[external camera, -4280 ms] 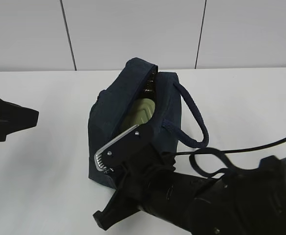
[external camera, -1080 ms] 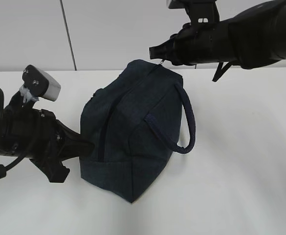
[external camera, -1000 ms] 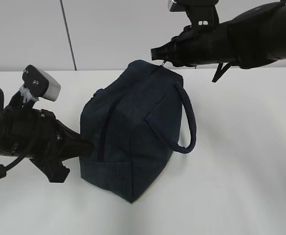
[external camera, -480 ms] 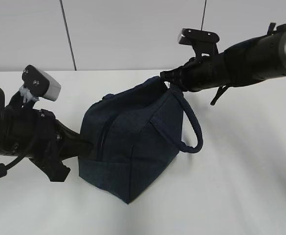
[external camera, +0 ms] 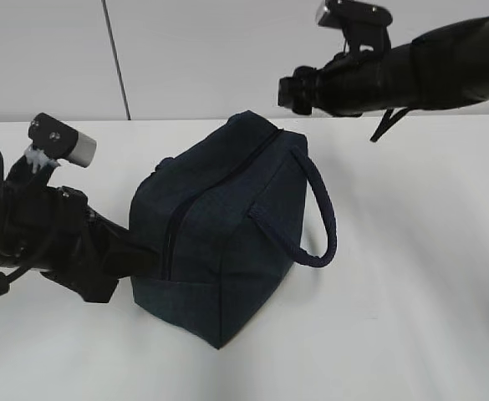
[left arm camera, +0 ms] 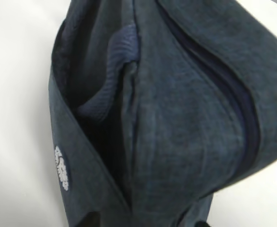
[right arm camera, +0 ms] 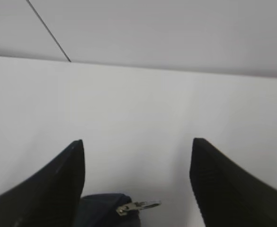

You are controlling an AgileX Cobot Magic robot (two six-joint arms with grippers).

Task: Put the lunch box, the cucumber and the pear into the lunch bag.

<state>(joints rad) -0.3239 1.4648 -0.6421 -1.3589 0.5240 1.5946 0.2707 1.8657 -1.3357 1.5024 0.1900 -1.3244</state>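
The lunch bag (external camera: 223,238) now sits flat on the white surface (external camera: 411,317) with its top zipper (external camera: 215,196) run closed along the whole ridge; a few seconds ago it gaped open with the sage-green lid of the lunch box showing inside. None of the lunch box, the cucumber or the pear is visible in any view now, so they are presumably sealed inside the bag, which would mean the packing is done.

The freshest change is at the right hand (external camera: 290,90). Half a second ago it was down at the far top corner of the bag, at the zipper end, and the fabric was pulled up toward it. Now it has lifted clear and hangs above and behind that corner, apart from the bag, which has slumped back into its boxy shape. The right wrist view shows its two dark fingers (right arm camera: 58,184) spread wide with nothing between them, and the metal zipper pull (right arm camera: 138,206) lying free on the bag's tip just below.

The left hand (external camera: 140,261) is pressed against the near end of the bag at its lower edge. The left wrist view shows only navy fabric close up, so whether it pinches the cloth or merely braces it cannot be told
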